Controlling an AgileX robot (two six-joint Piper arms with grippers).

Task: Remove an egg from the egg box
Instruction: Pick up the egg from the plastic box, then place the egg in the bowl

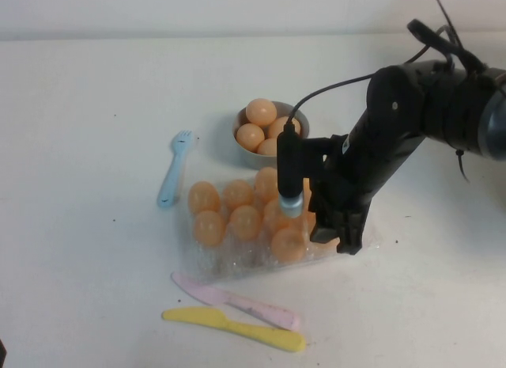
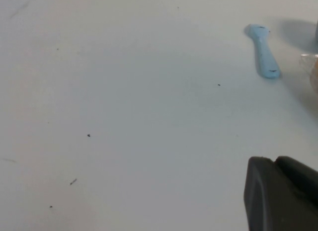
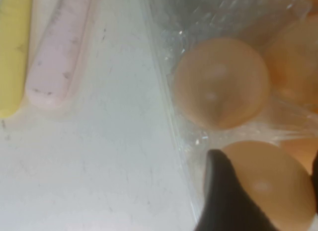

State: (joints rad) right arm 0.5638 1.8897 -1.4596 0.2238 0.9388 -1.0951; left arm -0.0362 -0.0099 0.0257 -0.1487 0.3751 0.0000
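Observation:
The egg box (image 1: 215,261) is a clear crinkly tray at the table's middle, holding several peach-orange eggs. My right gripper (image 1: 336,240) reaches down into the box's front right corner. In the right wrist view my right gripper (image 3: 266,164) is part open around one egg (image 3: 271,189), with a dark finger (image 3: 223,201) against its side. Another egg (image 3: 221,82) sits in the neighbouring cup, and the tray plastic (image 3: 198,17) shows around it. The arm partly hides the egg at my right gripper in the high view. My left gripper (image 2: 278,166) hangs over bare table left of the box, out of the high view.
A small grey bowl (image 1: 304,129) with a few eggs stands behind the box. A light blue fork (image 1: 172,178) lies left of it and shows in the left wrist view (image 2: 263,49). A pink knife (image 1: 237,303) and a yellow knife (image 1: 237,328) lie in front.

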